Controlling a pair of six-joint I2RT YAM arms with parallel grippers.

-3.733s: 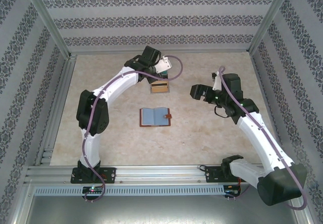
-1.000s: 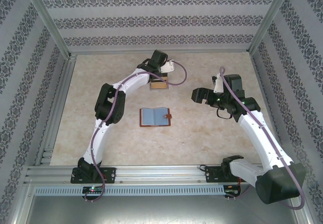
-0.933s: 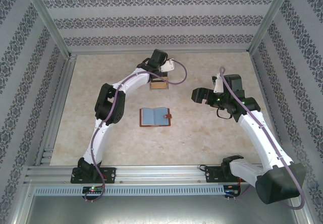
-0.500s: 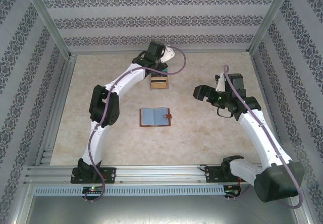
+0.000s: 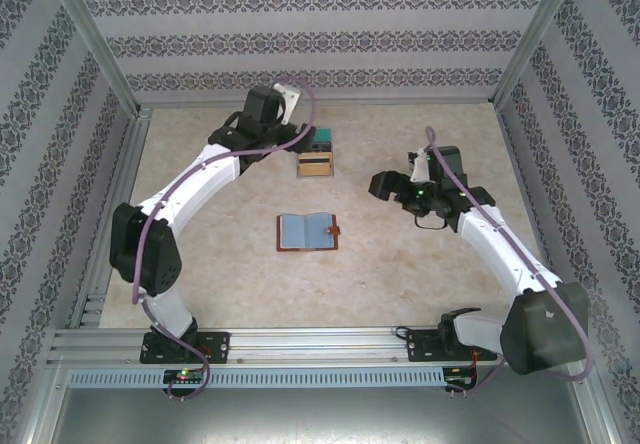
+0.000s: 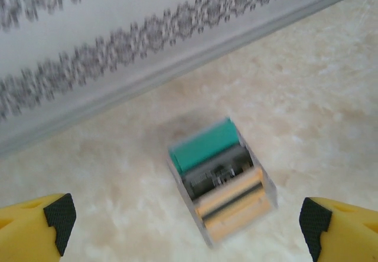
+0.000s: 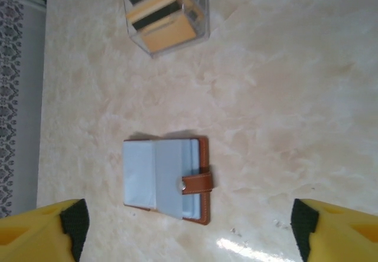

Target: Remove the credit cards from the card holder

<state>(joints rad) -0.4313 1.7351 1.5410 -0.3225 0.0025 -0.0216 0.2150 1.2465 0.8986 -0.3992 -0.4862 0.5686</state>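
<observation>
The brown card holder lies open on the table, blue-grey sleeve pages up and snap tab to the right; it also shows below my right wrist camera. A clear stepped rack behind it holds credit cards: one teal, one dark, and tan ones. My left gripper hovers open just left of the rack with nothing between its fingers. My right gripper hangs open above and to the right of the card holder, its jaws empty. No cards show in the open sleeves.
Patterned walls and metal posts enclose the beige marble table. A metal rail carrying the arm bases runs along the near edge. Bare tabletop lies left and front of the card holder.
The left gripper has opened fully and drawn back leftward from the card rack, leaving the teal card there. The right gripper has shifted left towards the card holder.
</observation>
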